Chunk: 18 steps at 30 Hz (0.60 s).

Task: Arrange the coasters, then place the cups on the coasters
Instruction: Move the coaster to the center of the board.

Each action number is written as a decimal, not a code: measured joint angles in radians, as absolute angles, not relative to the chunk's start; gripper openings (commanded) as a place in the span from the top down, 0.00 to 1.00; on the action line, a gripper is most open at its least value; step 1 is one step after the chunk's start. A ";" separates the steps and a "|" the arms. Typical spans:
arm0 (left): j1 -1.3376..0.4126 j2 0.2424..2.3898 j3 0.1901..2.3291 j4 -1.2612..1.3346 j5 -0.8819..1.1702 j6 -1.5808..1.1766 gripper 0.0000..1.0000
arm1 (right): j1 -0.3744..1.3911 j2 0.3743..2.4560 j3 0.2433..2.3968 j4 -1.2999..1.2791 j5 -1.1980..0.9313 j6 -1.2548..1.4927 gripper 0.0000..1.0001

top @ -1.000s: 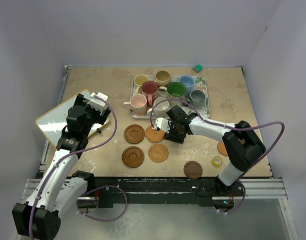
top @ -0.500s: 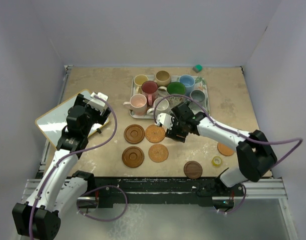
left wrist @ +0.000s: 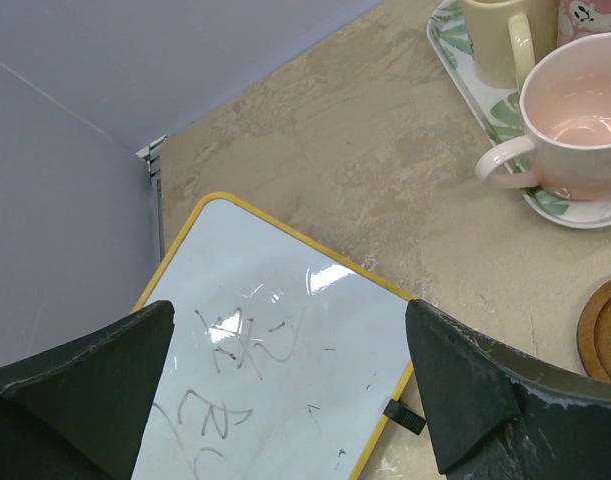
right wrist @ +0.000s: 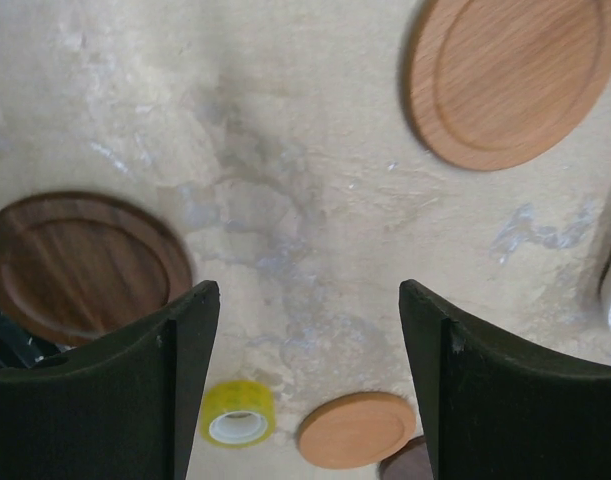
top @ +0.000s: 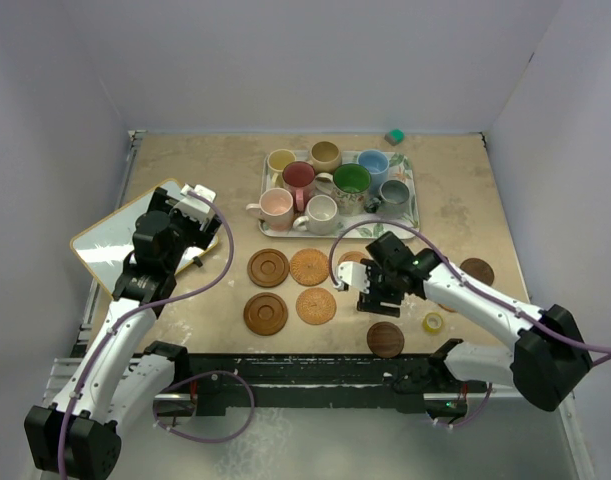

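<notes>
While eight cups (top: 351, 180) wait on the tray (top: 415, 210) at upper centre, coaster arranging appears under way; four coasters (top: 268, 267) form a square at centre; right fingers (right wrist: 175, 380) hang apart, empty, over the table (right wrist: 285, 200); left fingers (left wrist: 465, 400) gape idle; next, seemingly, grasping the dark coaster (top: 385, 339) at lower centre.

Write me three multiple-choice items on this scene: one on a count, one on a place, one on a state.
1. How many cups stand on the tray?
A six
B eight
C four

2. The tape roll lies:
A on the tray
B on the table beside the right arm
C inside a cup

3. The left gripper is:
A open above the whiteboard
B shut on a cup
C shut on the tape roll

Answers: 1 B, eight cups can be counted on the tray. 2 B, it sits on bare table by the arm. 3 A, its fingers stand wide apart with nothing between them.
</notes>
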State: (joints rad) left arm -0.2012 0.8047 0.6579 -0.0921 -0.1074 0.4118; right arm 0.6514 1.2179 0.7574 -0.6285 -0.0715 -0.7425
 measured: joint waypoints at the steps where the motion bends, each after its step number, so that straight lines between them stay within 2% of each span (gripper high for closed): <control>1: -0.201 0.805 0.658 -0.092 -0.108 0.412 0.05 | 0.651 1.206 0.746 -0.640 -0.072 -0.753 0.24; 18: -0.201 0.830 0.658 -0.091 -0.127 0.430 0.05 | 0.775 1.272 0.651 -0.627 -0.067 -0.784 0.30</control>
State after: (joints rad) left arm -0.2008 0.8295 0.6579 -0.0910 -0.1268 0.4301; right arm 0.7753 1.2724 0.6506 -0.6270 -0.0673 -0.7837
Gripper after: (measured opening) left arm 0.948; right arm 0.726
